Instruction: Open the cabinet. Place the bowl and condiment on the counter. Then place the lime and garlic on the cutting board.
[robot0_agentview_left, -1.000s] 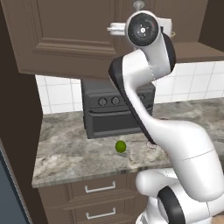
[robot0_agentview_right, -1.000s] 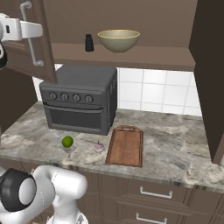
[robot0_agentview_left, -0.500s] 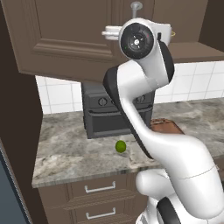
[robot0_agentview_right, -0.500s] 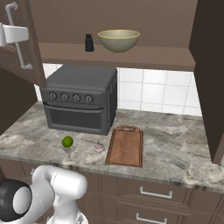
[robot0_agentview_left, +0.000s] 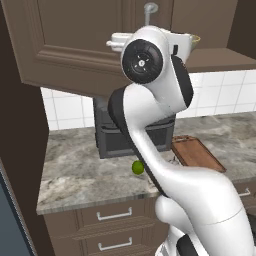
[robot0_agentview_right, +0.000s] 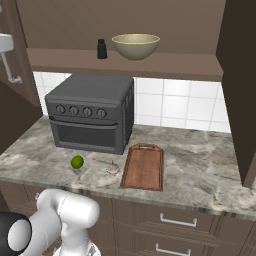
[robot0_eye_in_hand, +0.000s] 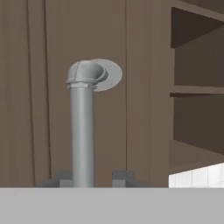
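The cabinet's left door (robot0_agentview_left: 75, 45) stands swung wide open. Its silver bar handle (robot0_eye_in_hand: 82, 131) runs up between my gripper's (robot0_eye_in_hand: 92, 177) two finger tips, with a small gap on one side, so the jaws are slightly open around it. On the cabinet shelf sit the olive bowl (robot0_agentview_right: 135, 46) and the dark condiment (robot0_agentview_right: 102, 49) shaker. The lime (robot0_agentview_right: 77, 162) and the garlic (robot0_agentview_right: 113, 168) lie on the counter (robot0_agentview_right: 200, 165), just left of the cutting board (robot0_agentview_right: 145, 166). The hand (robot0_agentview_right: 5, 42) is at the far left edge of the right base view.
A dark toaster oven (robot0_agentview_right: 90, 112) stands on the counter under the shelf, behind the lime. The right cabinet door (robot0_agentview_right: 240, 75) hangs open over the counter's right end. Drawers with short silver handles (robot0_agentview_right: 175, 220) run below the counter's edge.
The left door has swung farther open, with the hand going along at its handle toward the left. Nothing on the shelf or counter has moved.
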